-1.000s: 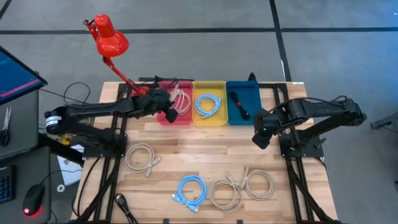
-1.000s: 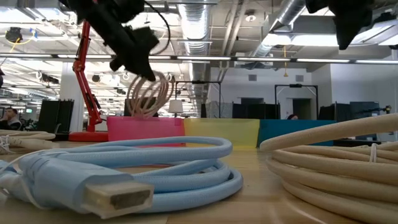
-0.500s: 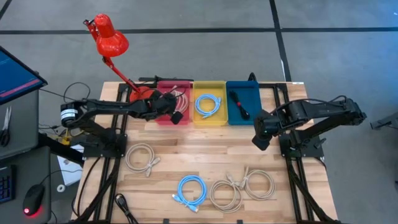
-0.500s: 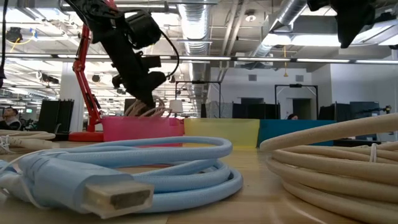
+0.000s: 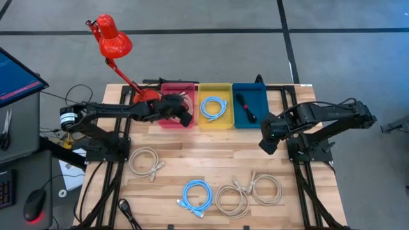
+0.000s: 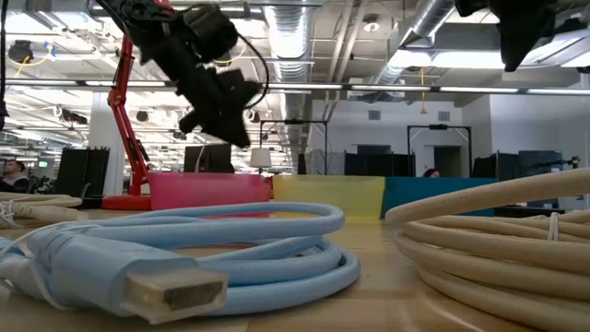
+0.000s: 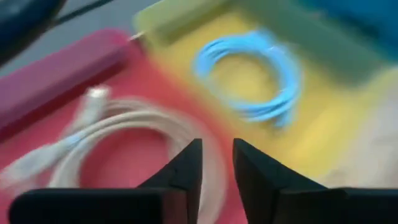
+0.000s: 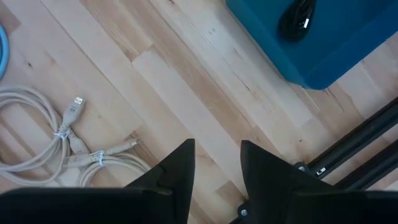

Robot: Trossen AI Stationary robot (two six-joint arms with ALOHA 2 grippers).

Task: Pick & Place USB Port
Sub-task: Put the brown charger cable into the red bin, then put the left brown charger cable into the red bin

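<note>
The left pincer hangs over the red bin at the far side of the table. Its fingers stand a little apart with a narrow gap between them, and they hold nothing. Below them, inside the red bin, lies the beige USB cable, coiled into a loose flat loop on the bin floor. One white plug sticks out of the coil toward the bin's far wall, its long axis pointing roughly toward that wall; the other end of the coil is too blurred to read.

The yellow bin, just beside the red one, holds a light blue coiled cable. The blue bin next to it holds a black item lying lengthwise.

The right pincer waits above bare table near the blue bin, its fingers parted and empty.

On the near half of the table lie more coils: a beige one on the left, a light blue one in the middle, and two beige ones touching each other to the right. A red desk lamp stands at the table's far left corner.
</note>
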